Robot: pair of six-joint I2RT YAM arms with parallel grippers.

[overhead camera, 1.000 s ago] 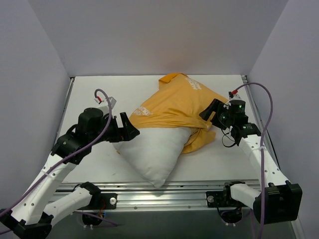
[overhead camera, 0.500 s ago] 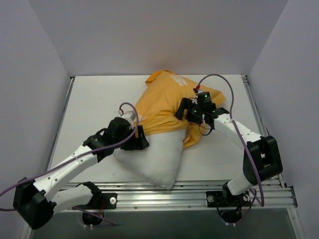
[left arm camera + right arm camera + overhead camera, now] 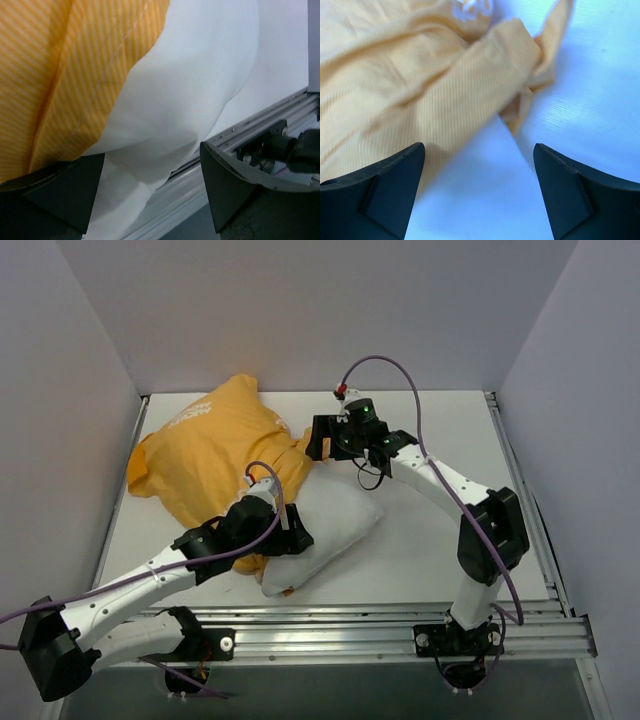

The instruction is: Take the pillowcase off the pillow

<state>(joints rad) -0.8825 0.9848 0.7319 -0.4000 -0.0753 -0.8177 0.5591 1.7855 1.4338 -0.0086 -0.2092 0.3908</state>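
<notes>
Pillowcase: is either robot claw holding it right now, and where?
Nothing held: right gripper open beside the pillowcase; left gripper open around the pillow's edge.

Orange-yellow pillowcase [image 3: 205,455] with fine woven stripes and white lettering; plain white pillow [image 3: 335,520]; white table [image 3: 430,530]; pale grey walls [image 3: 300,310].

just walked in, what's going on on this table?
The robot is stripping the orange pillowcase off the white pillow. The case is bunched toward the back left and looks to cover only the pillow's left end. The left gripper sits open over the pillow by the case's edge; the right gripper hovers open at the case's right edge.
</notes>
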